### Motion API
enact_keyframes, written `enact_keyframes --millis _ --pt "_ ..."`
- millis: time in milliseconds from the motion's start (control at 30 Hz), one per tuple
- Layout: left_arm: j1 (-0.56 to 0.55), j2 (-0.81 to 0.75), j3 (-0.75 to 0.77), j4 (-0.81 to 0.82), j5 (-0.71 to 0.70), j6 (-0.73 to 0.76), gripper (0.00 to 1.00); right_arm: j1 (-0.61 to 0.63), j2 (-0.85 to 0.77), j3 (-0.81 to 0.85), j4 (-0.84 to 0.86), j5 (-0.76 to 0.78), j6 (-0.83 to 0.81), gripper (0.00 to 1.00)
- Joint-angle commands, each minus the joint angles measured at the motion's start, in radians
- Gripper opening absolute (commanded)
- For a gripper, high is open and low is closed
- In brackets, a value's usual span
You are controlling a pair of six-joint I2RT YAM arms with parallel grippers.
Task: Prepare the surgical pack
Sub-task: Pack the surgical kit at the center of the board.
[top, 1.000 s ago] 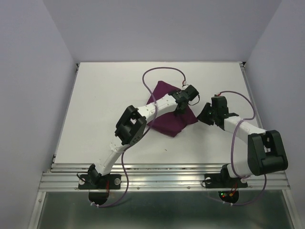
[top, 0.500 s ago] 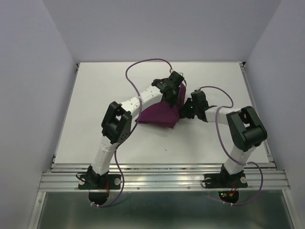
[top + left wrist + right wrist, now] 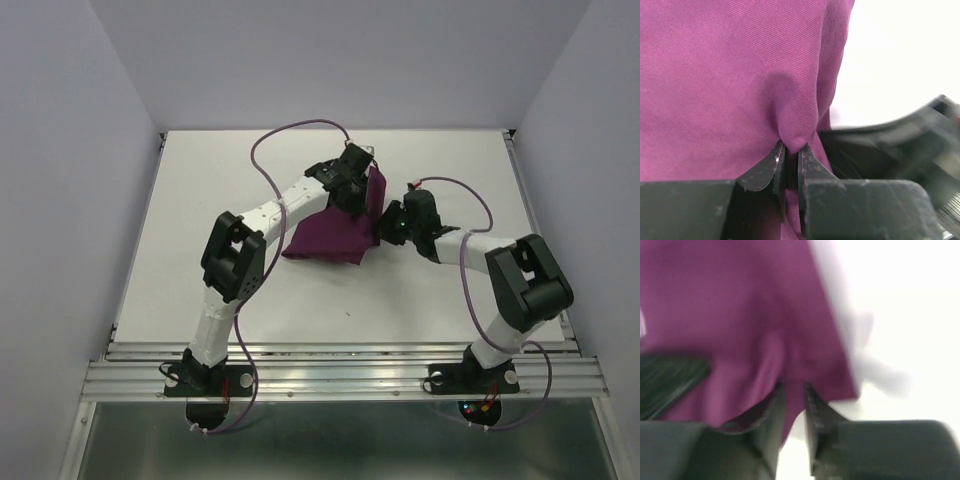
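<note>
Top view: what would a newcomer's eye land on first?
The purple cloth, bunched up near the middle of the white table. Both arms converge on it: the left pincer pinches a fold, and the right pincer grips another, though its view is blurred.

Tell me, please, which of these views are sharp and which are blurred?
Right wrist view: motion-blurred, the purple cloth and the right gripper smeared. Left wrist view: cloth weave crisp by the left gripper, white table blown out. Top external view: sharp, evenly lit.
</note>
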Motion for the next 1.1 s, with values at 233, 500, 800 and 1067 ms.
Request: enact_keyframes --millis 233,500,800,1067 --pt "0.024 -0.114 0.011 0.099 0.05 -0.007 0.0 0.022 -0.481 -0.138 -0.145 0.067 -0.055 0.36" --pt "0.027 -0.101 0.02 0.101 0.06 -0.01 0.0 0.113 -0.649 -0.211 -0.214 0.052 -0.029 0.42" --pt "0.029 -0.08 0.045 0.093 0.059 -0.011 0.0 0.268 -0.695 -0.237 -0.222 0.11 -0.003 0.37" --pt "0.028 -0.083 0.057 0.087 0.051 -0.012 0.0 0.3 -0.572 -0.182 -0.16 0.127 -0.014 0.33"
